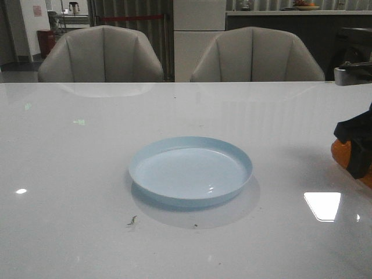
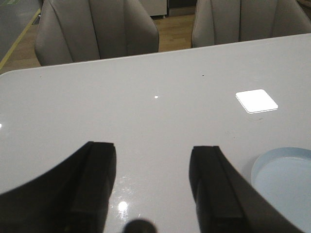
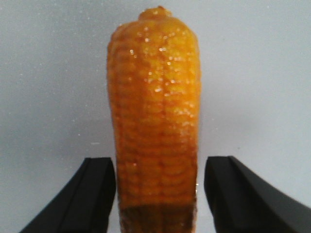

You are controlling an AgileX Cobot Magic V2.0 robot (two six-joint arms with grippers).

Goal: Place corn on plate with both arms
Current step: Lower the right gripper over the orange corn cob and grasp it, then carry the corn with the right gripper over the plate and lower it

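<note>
Your right gripper (image 3: 158, 194) stands open astride the corn (image 3: 154, 121), a finger (image 3: 95, 194) on either side with a visible gap to the cob on both, so nothing is clamped yet; that straddle looks like the setup for a grasp across the cob's width. In the front view the corn (image 1: 343, 152) shows at the right edge of the frame, well apart from the plate (image 1: 190, 171), which is bare at the centre. Your left gripper (image 2: 153, 189) is open too, empty over the table (image 2: 146, 97), with the plate's rim (image 2: 260, 167) at the lower right of its frame.
</note>
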